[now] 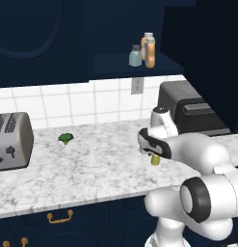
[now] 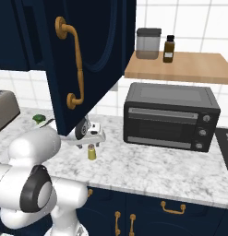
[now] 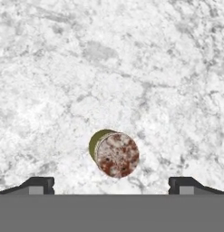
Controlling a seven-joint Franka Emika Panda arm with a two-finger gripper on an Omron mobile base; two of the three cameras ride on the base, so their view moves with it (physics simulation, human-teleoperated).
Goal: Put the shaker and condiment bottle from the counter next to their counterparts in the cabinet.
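Note:
The small yellow-green shaker [image 1: 155, 160] [image 2: 92, 152] stands upright on the marbled counter [image 1: 91, 166]. In the hand view I look straight down on its speckled cap [image 3: 114, 154]. My gripper [image 1: 152, 150] [image 2: 90, 141] [image 3: 113, 186] hangs directly above it, open, with the fingertips [image 3: 41, 185] spread wide to either side and apart from it. In the open navy cabinet [image 1: 115, 65], a slim orange-tan condiment bottle [image 1: 151, 53] stands on the shelf against a second orange bottle [image 1: 146, 39], beside a pale grey-green shaker [image 1: 135, 56].
A silver toaster [image 1: 12, 140] and a broccoli floret [image 1: 65, 138] sit at the counter's left. A black toaster oven [image 2: 171, 117] stands to the right. The open cabinet door [image 2: 83, 60] hangs over the arm. A wooden shelf [image 2: 180, 68] carries a jar and a small bottle.

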